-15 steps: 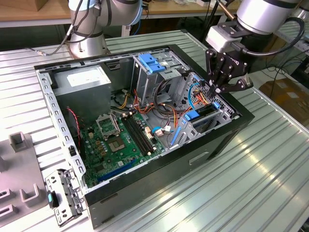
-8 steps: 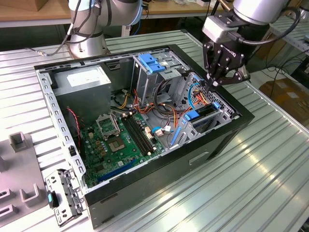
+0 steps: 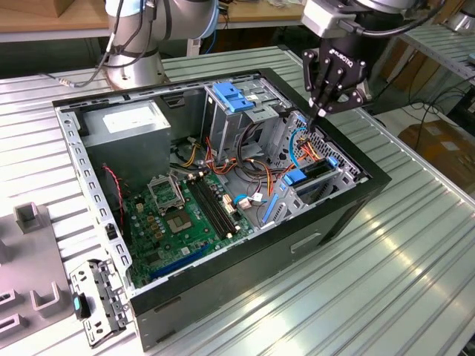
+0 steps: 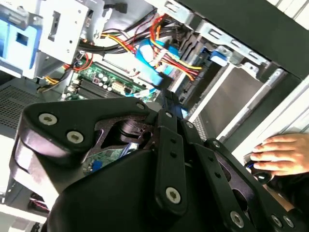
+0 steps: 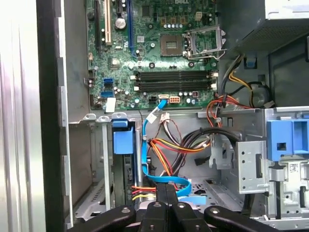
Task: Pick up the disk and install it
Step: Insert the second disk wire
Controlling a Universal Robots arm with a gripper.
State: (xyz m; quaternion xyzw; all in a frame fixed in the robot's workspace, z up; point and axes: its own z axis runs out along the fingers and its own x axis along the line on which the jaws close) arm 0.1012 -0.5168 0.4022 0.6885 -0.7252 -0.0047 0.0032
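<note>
The open black computer case (image 3: 356, 189) lies on a ribbed metal table. The disk (image 3: 315, 172) appears to stand on edge in the lower drive bay at the case's front. Its blue rail end (image 5: 122, 140) and a dark edge show; the bay hides the rest. My black gripper (image 3: 321, 111) hangs just above that bay, over a bundle of coloured cables (image 3: 308, 144). In the first wrist view the fingertips (image 5: 159, 193) are pressed together with nothing between them, a blue ribbon cable just beyond them. The gripper (image 5: 166, 187) is shut and apart from the disk.
Inside the case are a grey power-supply box (image 3: 126, 122), a tall cage with a blue top (image 3: 234, 96) and the green motherboard (image 3: 178, 215). A person's hand (image 4: 282, 154) rests beside the case. Grey fixtures (image 3: 30, 215) and a metal bracket (image 3: 96, 297) lie at the exterior view's left.
</note>
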